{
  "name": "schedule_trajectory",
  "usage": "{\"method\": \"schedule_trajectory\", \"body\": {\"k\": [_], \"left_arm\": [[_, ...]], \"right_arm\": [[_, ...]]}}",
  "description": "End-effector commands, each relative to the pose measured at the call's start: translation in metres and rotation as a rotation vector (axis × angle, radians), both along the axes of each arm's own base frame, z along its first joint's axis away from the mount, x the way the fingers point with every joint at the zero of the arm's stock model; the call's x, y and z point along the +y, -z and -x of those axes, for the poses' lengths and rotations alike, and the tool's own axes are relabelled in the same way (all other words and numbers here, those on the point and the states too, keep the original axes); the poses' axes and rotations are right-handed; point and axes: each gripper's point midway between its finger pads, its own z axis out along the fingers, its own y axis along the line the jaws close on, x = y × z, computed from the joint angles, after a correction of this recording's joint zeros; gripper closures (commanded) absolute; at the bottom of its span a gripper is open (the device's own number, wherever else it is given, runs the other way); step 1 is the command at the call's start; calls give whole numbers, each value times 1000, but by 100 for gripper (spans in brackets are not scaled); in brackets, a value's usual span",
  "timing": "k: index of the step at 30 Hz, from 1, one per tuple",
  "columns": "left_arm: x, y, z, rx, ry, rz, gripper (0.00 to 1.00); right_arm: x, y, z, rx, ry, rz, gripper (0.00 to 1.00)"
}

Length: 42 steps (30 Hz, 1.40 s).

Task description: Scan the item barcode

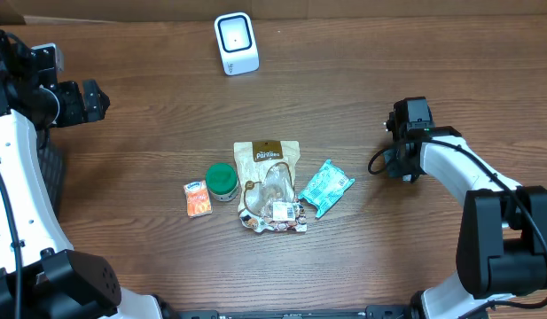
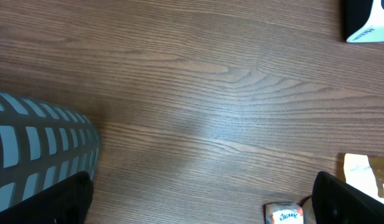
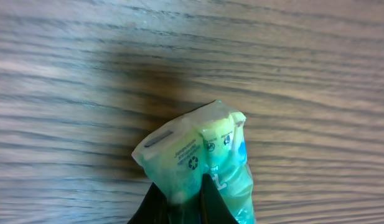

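1. My right gripper point(image 3: 182, 208) is pinching tight right by the teal packet point(image 3: 198, 155), gripping a small green packet.
2. Left gripper point(image 1: 89, 99) is hanging spread wide.
3. Teal packet's sitting 3 o'clock of the cream pouch point(image 1: 268, 159).

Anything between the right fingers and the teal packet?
Only the small green packet held in the fingers. The teal packet lies on bare table to the left of the right gripper, whose fingers are shut. The brown pouch sits beyond the teal packet, on its far side from the gripper.
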Motion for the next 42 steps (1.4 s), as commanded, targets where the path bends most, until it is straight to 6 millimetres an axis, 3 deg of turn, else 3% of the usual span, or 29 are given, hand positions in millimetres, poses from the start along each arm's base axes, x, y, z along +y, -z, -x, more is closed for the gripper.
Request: {"method": "schedule_trajectory", "body": {"k": [1,5,13,16,23,27,35,42], "left_arm": [[3,-4,-2,-15,-13,9,0],[3,-4,-2,-15,-13,9,0],[3,-4,-2,-15,-13,9,1],[3,-4,-2,-15,-13,9,0],[3,-4,-2,-15,-13,9,0],[3,-4,-2,-15,-13,9,0],[3,-4,-2,-15,-13,9,0],[3,-4,-2,-15,-13,9,0]], "right_arm": [[42,21,23,102,93,-253,96],[71,0,21,141,121,-430,96],[151,-87,19,229,53,-995,96],[168,-103,21,241,22,-1156,96],[167,-72,27,249,70,-1173,96],[149,-48,23,220,147,-1104,96],[108,-34,10,165,259,-1062,96],[99,-16,8,185,292,-1062,96]]}}
